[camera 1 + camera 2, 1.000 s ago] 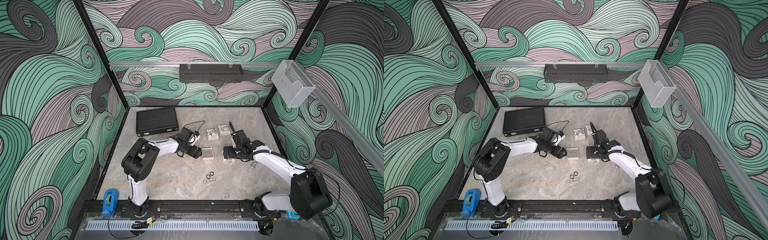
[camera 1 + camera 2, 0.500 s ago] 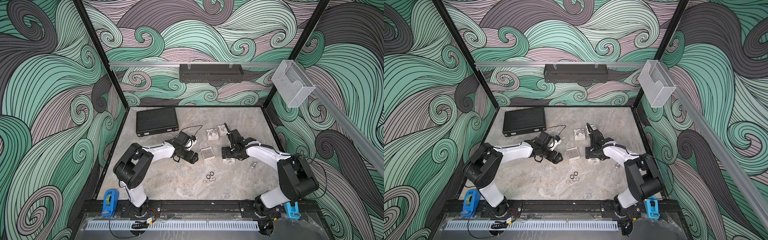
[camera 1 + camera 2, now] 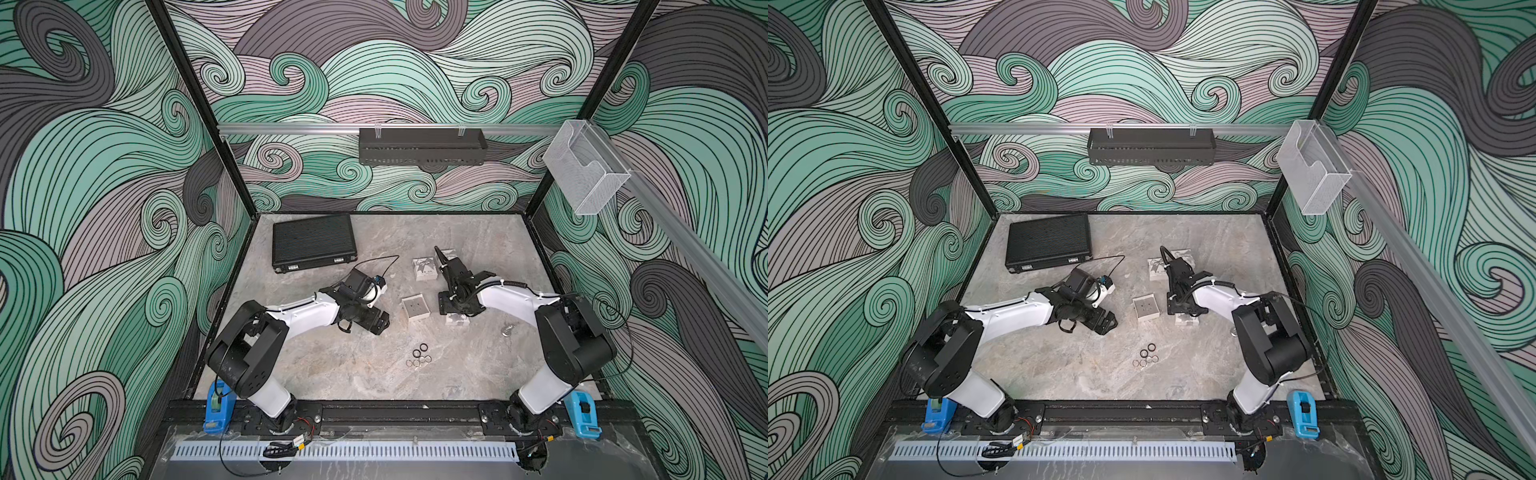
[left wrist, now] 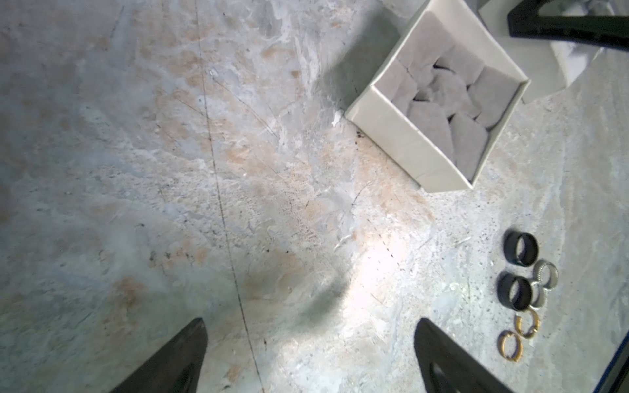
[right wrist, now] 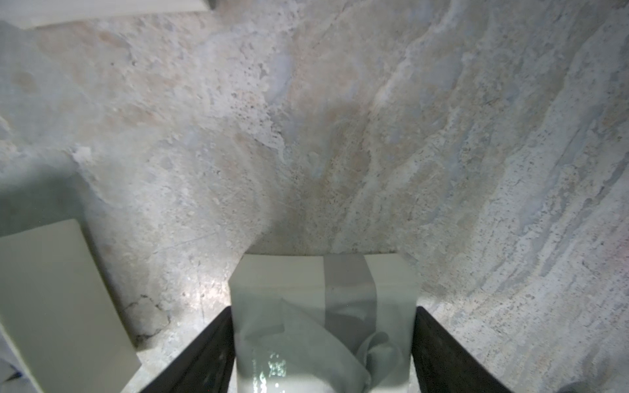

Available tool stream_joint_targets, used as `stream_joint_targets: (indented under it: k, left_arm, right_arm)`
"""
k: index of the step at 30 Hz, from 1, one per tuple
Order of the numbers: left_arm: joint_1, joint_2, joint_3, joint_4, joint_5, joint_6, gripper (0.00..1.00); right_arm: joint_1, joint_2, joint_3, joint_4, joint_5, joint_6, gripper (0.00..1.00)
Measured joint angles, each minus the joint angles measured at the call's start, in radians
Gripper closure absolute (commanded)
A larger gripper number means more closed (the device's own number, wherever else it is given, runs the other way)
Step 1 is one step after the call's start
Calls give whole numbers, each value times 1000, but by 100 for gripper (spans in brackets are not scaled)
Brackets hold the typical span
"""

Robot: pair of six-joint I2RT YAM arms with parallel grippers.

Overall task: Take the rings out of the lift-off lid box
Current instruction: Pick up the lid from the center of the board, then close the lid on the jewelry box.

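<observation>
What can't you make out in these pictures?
- Right wrist view: whether the right tool clamps the ribboned lid; contact is dim, cut by the frame edge.
- Both top views: far box, mostly hidden by the right arm.
- In a top view: shiny item, too small to identify.

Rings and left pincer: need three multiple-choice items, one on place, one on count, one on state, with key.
1. Where are the rings?
A) on a plate
B) loose on the table
C) in a pincer's grip

2. How many black rings are there?
A) one
B) two
C) four

3. What state is the left pincer in?
A) shut on a ring
B) shut on a lid
C) open, empty

Key:
1 B: they lie clustered on the stone top, apart from the open box, whose foam insert is bare.
2 B: the left wrist view shows two.
3 C: its fingers stand wide apart over bare table.
</observation>
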Motion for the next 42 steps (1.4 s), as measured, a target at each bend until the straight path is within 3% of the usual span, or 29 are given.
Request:
stream_joint_targets:
  k: [3, 12, 22, 35, 42]
  left_arm:
    - [0, 0, -4, 0, -7, 3, 4]
    - [6, -21, -19, -1, -18, 7, 4]
    - [6, -42, -24, -2, -22, 10, 4]
    - [6, -51, -26, -6, -26, 13, 4]
    - [6, -53, -30, -8, -32, 13, 4]
  right_arm:
    - [6, 0, 0, 0, 0, 7, 31]
    - [26, -17, 6, -35, 3, 18, 30]
    - [90, -114, 184, -124, -7, -23, 30]
    - [195, 130, 351, -142, -85, -72, 28]
    - [221, 152, 367, -157, -94, -80, 27]
